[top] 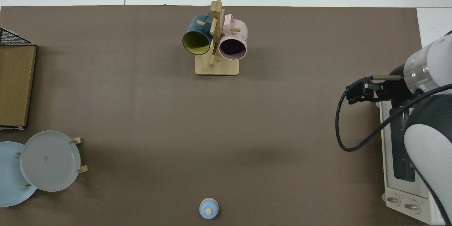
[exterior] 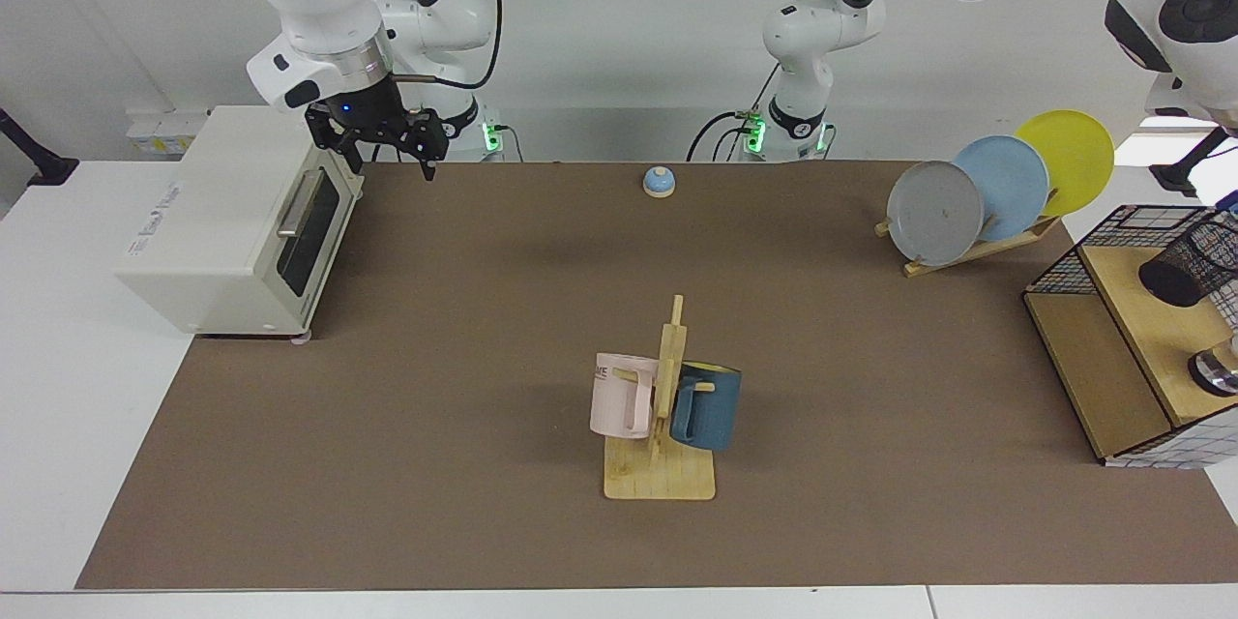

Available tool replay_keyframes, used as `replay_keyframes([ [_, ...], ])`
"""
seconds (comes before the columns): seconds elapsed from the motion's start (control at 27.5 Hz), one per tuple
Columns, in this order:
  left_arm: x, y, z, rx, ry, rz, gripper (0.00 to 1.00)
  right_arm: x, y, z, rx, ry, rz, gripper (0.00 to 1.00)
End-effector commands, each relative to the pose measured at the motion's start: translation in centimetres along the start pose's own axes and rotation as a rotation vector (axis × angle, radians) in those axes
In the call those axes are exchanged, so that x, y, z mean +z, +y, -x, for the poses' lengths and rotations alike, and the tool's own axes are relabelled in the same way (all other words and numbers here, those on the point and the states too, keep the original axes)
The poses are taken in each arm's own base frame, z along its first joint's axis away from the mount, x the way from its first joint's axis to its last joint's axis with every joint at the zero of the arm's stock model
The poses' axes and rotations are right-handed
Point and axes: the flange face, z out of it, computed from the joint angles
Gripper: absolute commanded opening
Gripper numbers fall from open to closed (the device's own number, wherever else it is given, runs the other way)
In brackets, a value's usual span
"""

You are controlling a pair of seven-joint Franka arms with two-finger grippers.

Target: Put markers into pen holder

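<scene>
Black mesh, the pen holder [exterior: 1188, 261] stands upright on the wire basket's [exterior: 1064, 273] shelf far across from my right gripper [exterior: 391, 158], which hangs empty, fully open, beside the toaster oven [exterior: 232, 222]; my left gripper and markers are out of sight.

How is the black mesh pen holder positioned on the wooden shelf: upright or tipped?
Upright. In the facing view the pen holder stands upright on the wooden shelf, its dark round end turned toward the table. Whether it holds anything cannot be told.
</scene>
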Motion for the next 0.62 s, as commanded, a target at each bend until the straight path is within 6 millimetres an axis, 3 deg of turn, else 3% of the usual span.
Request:
replay_keyframes([
  [0.0,0.4,-1.0,0.8,0.015,0.01,-0.033,0.0,0.0,0.2,0.4,0.017,0.008,-0.003,1.0],
  [0.29,2.4,-1.5,0.8,0.009,0.021,-0.07,0.0,0.1,0.3,0.3,0.019,0.006,-0.003,1.0],
  [0.58,2.4,-2.1,-0.1,0.001,0.056,-0.088,0.0,0.0,0.2,0.4,0.017,0.008,-0.003,1.0],
])
